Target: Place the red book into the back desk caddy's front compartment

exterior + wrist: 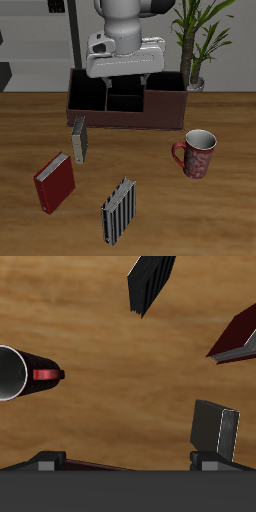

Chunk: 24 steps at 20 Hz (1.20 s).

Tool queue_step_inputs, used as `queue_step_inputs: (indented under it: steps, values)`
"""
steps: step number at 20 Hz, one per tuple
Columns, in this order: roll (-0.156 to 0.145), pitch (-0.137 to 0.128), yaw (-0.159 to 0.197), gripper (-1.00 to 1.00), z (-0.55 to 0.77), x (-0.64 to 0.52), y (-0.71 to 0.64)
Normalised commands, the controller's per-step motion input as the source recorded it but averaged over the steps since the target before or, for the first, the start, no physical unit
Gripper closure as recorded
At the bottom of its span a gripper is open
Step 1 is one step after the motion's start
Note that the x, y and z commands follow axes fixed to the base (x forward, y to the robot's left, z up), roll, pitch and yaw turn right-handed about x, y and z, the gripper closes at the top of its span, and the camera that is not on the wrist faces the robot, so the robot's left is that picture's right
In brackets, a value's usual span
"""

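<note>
Above the back desk caddy (125,103) the gripper (125,78) hangs, jaws empty; their width I cannot tell. Reaching the red book (54,183) comes next, judging by the untouched cover.

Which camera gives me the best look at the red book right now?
The exterior view: the whole red book shows, standing on the table apart from the other books. The wrist view catches only one corner of it, cut off by the frame.

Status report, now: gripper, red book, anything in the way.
Gripper empty, hanging over back desk caddy. Red book on table, untouched. Grey book stands between book and caddy.
</note>
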Motion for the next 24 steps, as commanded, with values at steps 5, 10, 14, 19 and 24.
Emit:
queue_step_inputs:
  steps: [5, 10, 14, 19, 24]
  values:
    - [-0.006, -0.003, 0.041, -1.00, 0.06, 0.24, -0.42]
    - [-0.038, -0.008, -0.013, -1.00, 0.01, 0.39, -0.69]
    - [-0.095, -0.024, -0.002, -1.00, 0.00, 0.32, -0.64]
    - [-0.059, -0.026, -0.061, -1.00, 0.11, 0.27, -0.53]
    - [-0.027, -0.053, -0.042, -1.00, 0.10, 0.23, -0.31]
